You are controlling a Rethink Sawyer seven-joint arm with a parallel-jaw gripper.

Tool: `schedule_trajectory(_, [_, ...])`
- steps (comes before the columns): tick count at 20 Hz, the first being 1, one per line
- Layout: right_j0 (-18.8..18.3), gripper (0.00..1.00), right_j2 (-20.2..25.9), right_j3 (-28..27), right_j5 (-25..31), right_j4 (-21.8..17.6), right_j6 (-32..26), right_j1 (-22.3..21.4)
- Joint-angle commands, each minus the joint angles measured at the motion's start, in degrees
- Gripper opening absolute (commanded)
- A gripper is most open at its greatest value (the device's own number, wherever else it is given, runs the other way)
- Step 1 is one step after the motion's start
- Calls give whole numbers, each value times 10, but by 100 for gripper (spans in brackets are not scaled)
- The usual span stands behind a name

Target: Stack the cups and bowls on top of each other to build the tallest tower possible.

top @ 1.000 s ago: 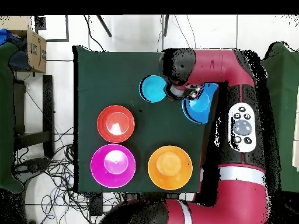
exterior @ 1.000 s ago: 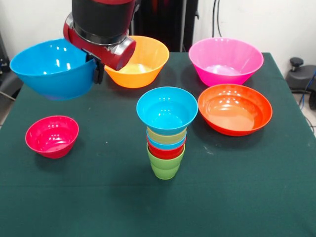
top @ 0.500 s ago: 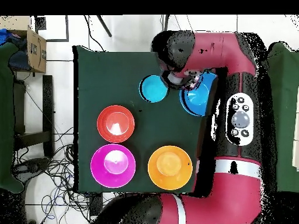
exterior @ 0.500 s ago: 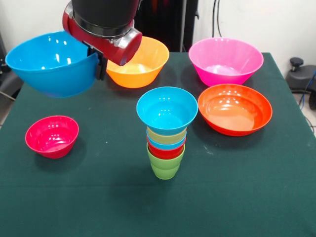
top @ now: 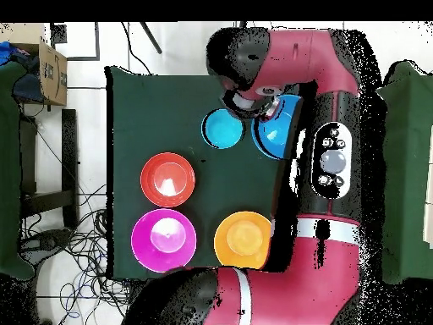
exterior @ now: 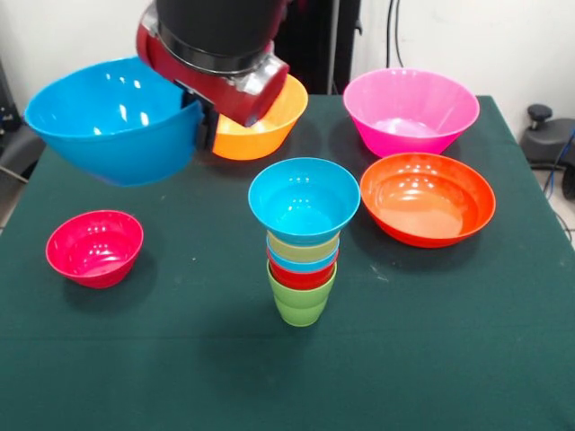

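Front view first, reading left to right: you have the medium blue bowl lifted clear of the table, carried above the left part of the table toward the far edge. The gripper is closed on its rim, on the side toward the tower, with the wrist bulk sitting just above. Below it, the small magenta bowl rests near the left edge. Behind the wrist, the large yellow-orange bowl stands at the far edge, partly hidden.

At the table's middle stands the tower: a lime green cup at the base, red, light blue and pale yellow-green layers nested above, and the small light blue bowl open on top. Further right, the wide red-orange bowl sits just beside the tower, with the large pink bowl behind it at the far edge.

By my reading, you are in the carry step, bringing the medium blue bowl over to cap the tower. The next move calls for centring it above the small light blue bowl and lowering gently. The column is narrow at its foot, so an off-centre touch could tip it.
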Motion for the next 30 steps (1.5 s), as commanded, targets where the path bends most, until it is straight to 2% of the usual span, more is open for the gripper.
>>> schedule_trajectory(1, [33, 0, 42, -50, 73, -6, -93, 30])
schedule_trajectory(8, [50, 0, 36, -78, 93, -1, -74, 41])
schedule_trajectory(14, [58, 0, 22, -78, 108, 0, -70, 33])
schedule_trajectory(19, [58, 0, 10, -52, 99, 3, -69, 17])
schedule_trajectory(30, [69, 0, 11, -61, 99, 17, -38, 23])
